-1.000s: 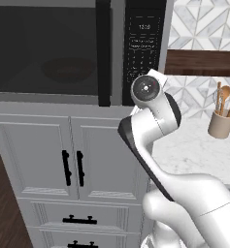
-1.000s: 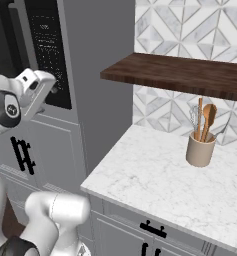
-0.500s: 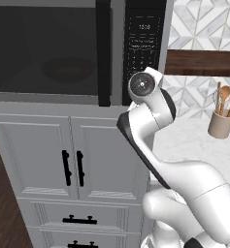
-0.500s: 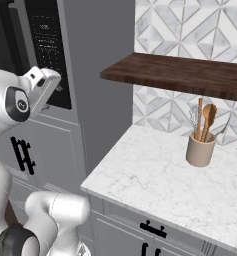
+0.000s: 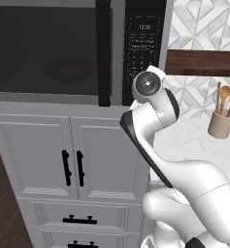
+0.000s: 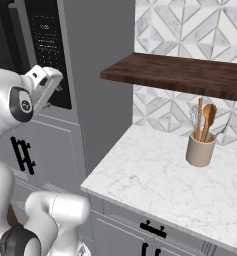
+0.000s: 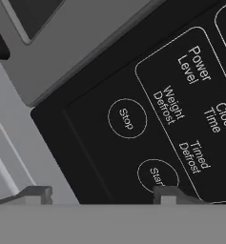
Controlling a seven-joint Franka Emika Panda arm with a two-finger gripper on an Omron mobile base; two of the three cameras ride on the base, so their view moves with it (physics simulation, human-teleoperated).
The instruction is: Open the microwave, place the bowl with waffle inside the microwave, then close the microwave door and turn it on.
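Since the fingers (image 7: 102, 194) are parted right at the control panel (image 7: 148, 119), the Start button (image 7: 157, 175) could get missed. Stop (image 7: 127, 118), just beside it, might be hit instead.

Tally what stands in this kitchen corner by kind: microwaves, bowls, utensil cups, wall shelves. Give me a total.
Microwave: 1
Bowl, seen dimly through the closed door's window: 1
Utensil cup on the counter: 1
Wooden shelf on the tiled wall: 1
Total: 4
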